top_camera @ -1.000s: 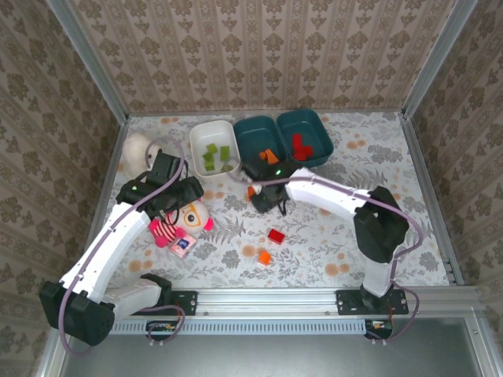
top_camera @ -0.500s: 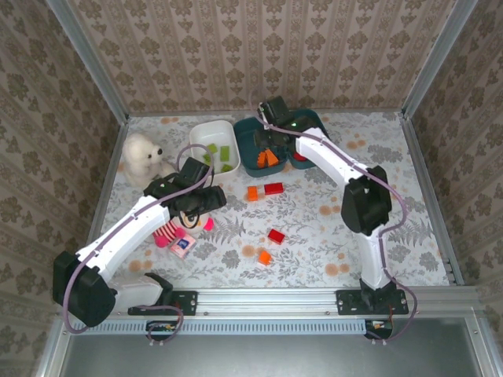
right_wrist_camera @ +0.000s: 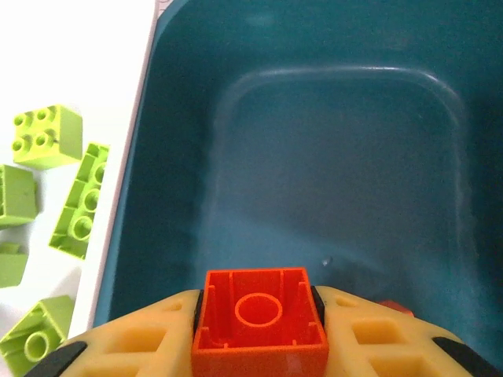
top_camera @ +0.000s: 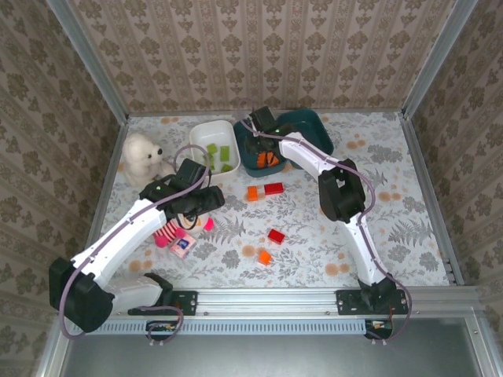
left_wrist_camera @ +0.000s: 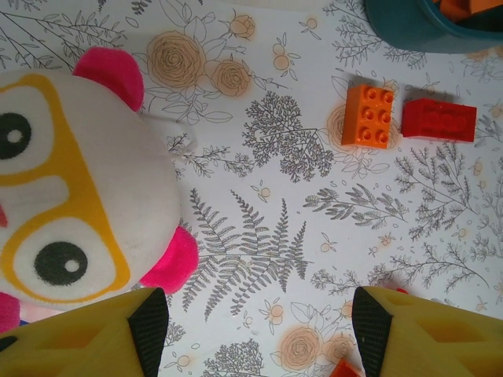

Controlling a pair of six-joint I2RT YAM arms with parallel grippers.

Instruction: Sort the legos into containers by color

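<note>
Legos are partly sorted by colour. The light green bricks (top_camera: 216,153) lie in the white tray (top_camera: 196,132), and orange pieces (top_camera: 269,159) sit in the middle teal tray (top_camera: 240,153). A second teal tray (top_camera: 324,133) stands just beside that one on its right.

The right gripper (right_wrist_camera: 261,338) pinches an orange brick (right_wrist_camera: 259,306) by two opposite side walls, with the hollow underside facing the wrist camera. It holds the brick over the bare floor of the middle teal tray. That position seems chosen so the brick drops among its own colour. A side-wall pinch should let it fall straight once the fingers part.

The left gripper (left_wrist_camera: 251,334) hovers well above the table beside the doll (left_wrist_camera: 71,196). Its fingers are spread with nothing between them, which I judge to be readiness for the next pick. Ahead of it a loose orange brick (left_wrist_camera: 367,116) and a red brick (left_wrist_camera: 438,119) lie just beside each other on the table, near the teal tray's corner.

From above, another red brick (top_camera: 276,236) and a small orange one (top_camera: 265,257) wait nearer the arm bases. The white teddy bear (top_camera: 141,157) sits at the left, apart from the sorting.
</note>
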